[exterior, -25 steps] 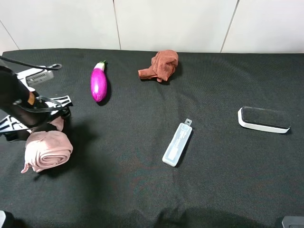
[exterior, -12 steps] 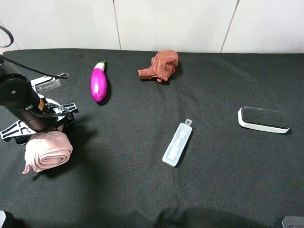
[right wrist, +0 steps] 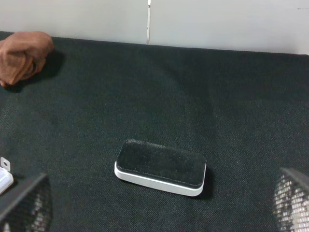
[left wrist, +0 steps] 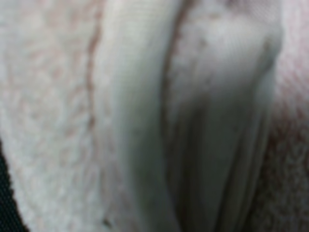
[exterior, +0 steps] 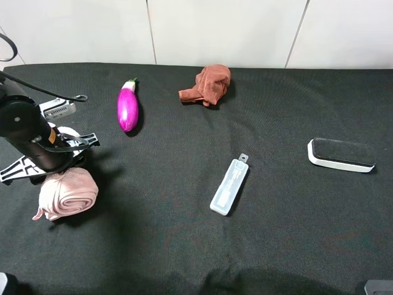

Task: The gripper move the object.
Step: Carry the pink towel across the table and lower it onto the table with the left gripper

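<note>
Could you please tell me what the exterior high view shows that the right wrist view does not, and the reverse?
Only exterior high: the left gripper shut on the pink towel roll, and the purple eggplant.
Only right wrist: the right gripper, its fingers wide apart.
Both: the brown cloth, the black-topped white box, and the clear case, of which the wrist view catches only a corner.

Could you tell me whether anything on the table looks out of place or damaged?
Nothing looks spilled or broken. Only the brown cloth, wadded up at the back, and the towel at the left, with a loose end poking out, look untidy.
</note>
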Robot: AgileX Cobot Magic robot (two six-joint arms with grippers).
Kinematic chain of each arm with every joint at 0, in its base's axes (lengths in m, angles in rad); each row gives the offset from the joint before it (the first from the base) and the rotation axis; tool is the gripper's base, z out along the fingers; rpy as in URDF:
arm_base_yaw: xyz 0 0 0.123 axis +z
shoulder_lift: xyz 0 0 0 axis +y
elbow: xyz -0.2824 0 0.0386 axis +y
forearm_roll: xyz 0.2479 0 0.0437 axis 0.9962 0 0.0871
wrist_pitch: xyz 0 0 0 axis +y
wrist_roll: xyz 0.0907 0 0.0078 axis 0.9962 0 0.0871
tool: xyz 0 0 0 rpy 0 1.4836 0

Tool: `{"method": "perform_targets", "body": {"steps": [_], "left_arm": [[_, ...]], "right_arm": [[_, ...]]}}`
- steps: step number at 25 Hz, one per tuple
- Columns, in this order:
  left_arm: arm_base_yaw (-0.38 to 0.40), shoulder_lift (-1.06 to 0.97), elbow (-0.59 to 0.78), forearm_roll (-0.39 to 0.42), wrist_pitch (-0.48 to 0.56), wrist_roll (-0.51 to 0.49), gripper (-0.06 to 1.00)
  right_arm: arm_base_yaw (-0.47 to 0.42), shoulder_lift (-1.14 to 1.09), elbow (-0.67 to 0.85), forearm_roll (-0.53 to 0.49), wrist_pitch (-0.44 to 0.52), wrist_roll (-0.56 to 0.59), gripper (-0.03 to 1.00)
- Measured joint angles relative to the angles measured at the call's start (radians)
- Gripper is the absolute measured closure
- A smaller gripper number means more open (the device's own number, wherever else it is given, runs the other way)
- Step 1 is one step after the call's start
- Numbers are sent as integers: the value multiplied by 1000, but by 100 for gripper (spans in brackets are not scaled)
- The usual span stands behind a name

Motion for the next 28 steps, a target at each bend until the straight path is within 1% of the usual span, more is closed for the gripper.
{"method": "perform_targets", "body": {"steps": [10, 17, 18, 22, 26, 28], "left_arm": [[0, -1, -2, 1, 5, -29, 37], [-2, -78, -30, -11, 58, -33, 37], [-2, -99, -30, -22, 69, -33, 37], [-2, -181, -31, -112, 126, 14, 37], [-2, -230, -62, -172, 218, 84, 37], [-2, -239, -84, -196, 273, 137, 37]], "right_arm": [[0, 0, 0, 0, 0, 0, 27], [0, 0, 0, 0, 0, 0, 27], [0, 0, 0, 0, 0, 0, 27], [0, 0, 0, 0, 0, 0, 27], [0, 0, 0, 0, 0, 0, 27], [0, 0, 0, 0, 0, 0, 27]]}}
